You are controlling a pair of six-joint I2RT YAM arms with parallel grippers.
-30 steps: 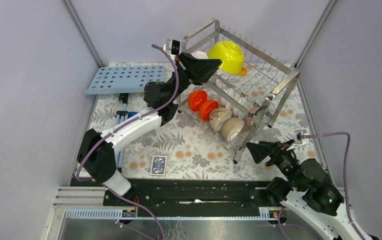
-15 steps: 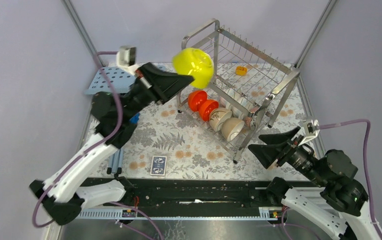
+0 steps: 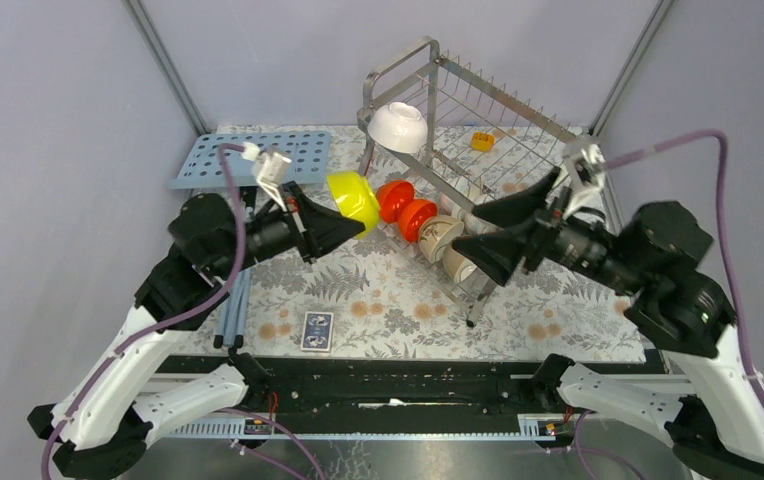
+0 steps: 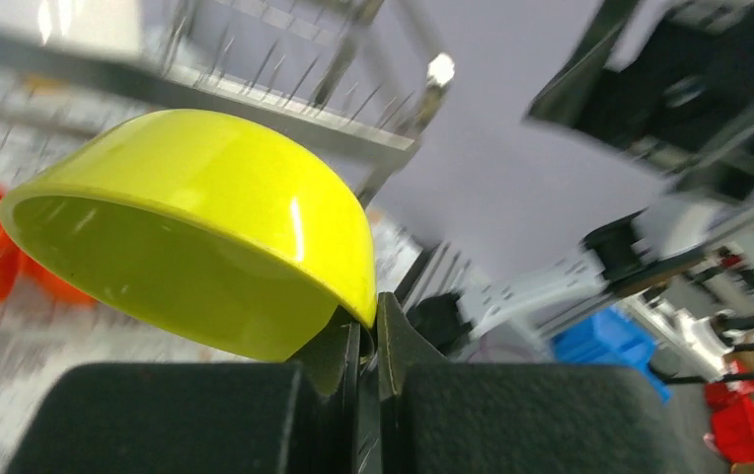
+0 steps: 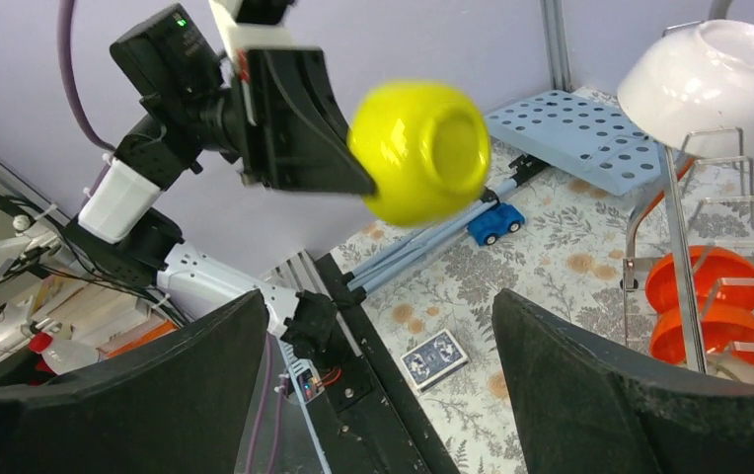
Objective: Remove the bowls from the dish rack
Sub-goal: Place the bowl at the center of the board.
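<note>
My left gripper (image 3: 356,218) is shut on the rim of the yellow-green bowl (image 3: 354,196), held in the air left of the dish rack (image 3: 533,150). The pinched rim shows in the left wrist view (image 4: 195,212) and the bowl in the right wrist view (image 5: 417,148). A white bowl (image 3: 399,126) sits upside down on the rack's top left corner. Two orange-red bowls (image 3: 405,208) and beige bowls (image 3: 439,236) stand in the lower tier. My right gripper (image 3: 468,232) is open and empty, raised in front of the rack over the beige bowls.
A light-blue perforated tray (image 3: 248,157) lies at the back left. A small yellow-orange block (image 3: 482,140) sits on the table, seen through the rack's upper tier. A blue card deck (image 3: 317,330) lies near the front. Blue rods (image 3: 232,312) and a blue toy car (image 5: 496,221) lie at the left.
My left arm has carried the yellow-green bowl off the rack's top, leftward and down. The white bowl now shows there. My right arm has risen and swung in front of the rack, open.
</note>
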